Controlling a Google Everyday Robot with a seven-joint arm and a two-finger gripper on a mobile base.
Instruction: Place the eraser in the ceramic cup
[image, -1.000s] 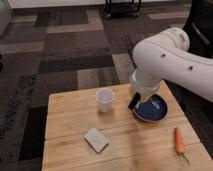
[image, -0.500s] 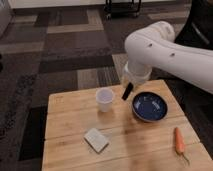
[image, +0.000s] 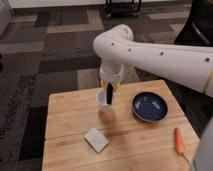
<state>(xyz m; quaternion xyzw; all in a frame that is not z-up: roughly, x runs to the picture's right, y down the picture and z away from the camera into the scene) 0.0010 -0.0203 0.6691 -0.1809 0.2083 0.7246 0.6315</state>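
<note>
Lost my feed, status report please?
Gripper shut on eraser, above ceramic cup. Eraser upright, not yet released. Nothing in the way.

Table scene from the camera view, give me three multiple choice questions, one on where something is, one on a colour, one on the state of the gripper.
1. Where is the carrot?
A. near the table's right edge
B. inside the blue bowl
C. beside the pale block

2. What colour is the bowl?
A. red
B. dark blue
C. yellow

3. What is the gripper doing?
A. open over the bowl
B. shut on the eraser above the ceramic cup
C. shut on the carrot

Answers: A, the carrot lies alone at the right edge of the table. B, the bowl is dark blue. B, the black bar hangs from the gripper over the cup.
</note>
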